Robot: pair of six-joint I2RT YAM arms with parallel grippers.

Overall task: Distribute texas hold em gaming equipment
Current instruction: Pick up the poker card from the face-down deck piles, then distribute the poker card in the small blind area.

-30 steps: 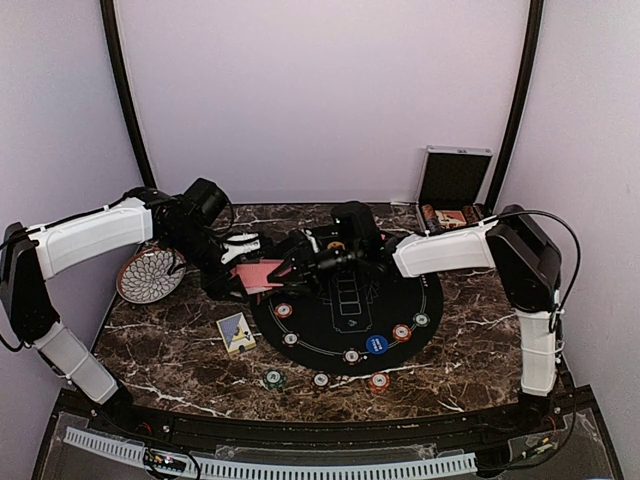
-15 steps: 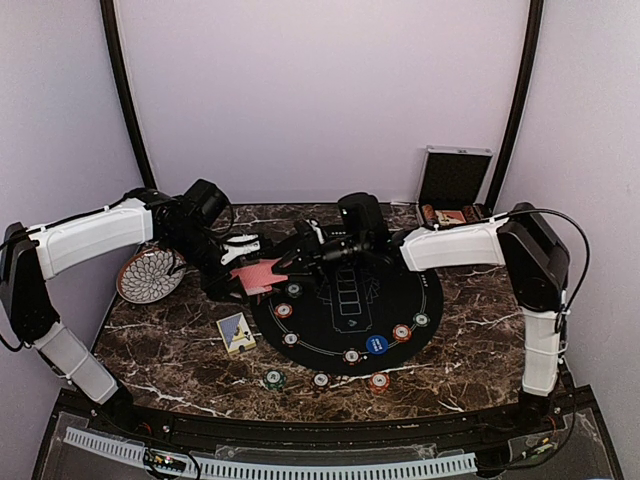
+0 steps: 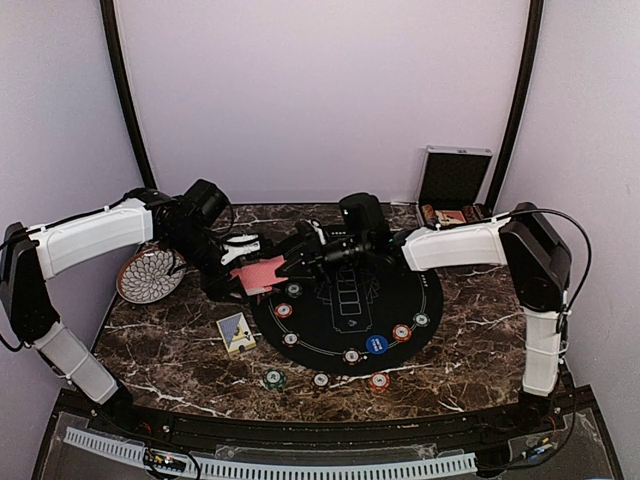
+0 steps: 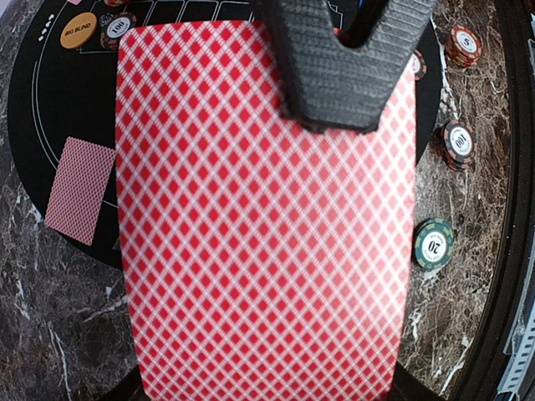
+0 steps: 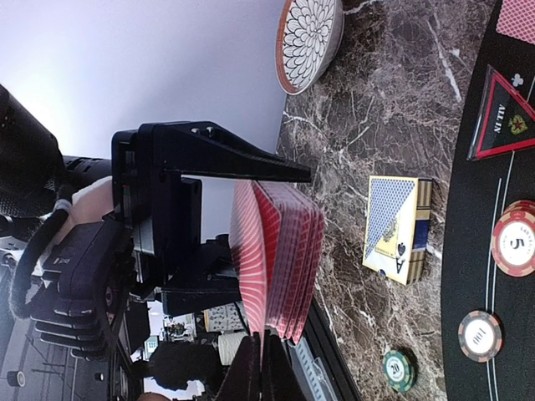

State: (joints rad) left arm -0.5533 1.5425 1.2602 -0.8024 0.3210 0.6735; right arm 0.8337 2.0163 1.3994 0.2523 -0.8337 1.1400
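Above the back-left rim of the black mat (image 3: 408, 295), we see the left end effector (image 3: 238, 268) clamped on a deck of red-backed cards (image 4: 259, 234), held clear of the counter (image 3: 180, 350). The right end effector (image 5: 261, 361) is pressed together, pinching the edge of the top card (image 5: 247, 251). A single red-backed card (image 4: 79, 190) lies on the mat, and poker chips (image 3: 377, 344) ring its near edge.

You are working in a robot test booth rather than a card room. Plain lilac wall panels (image 3: 320, 100) are closing in the dark marble-patterned tabletop (image 3: 180, 350) around the round black poker mat (image 3: 400, 295). Black upright poles (image 3: 125, 100) are standing behind that mat, and a white slotted strip (image 3: 300, 468) is running in front of it.
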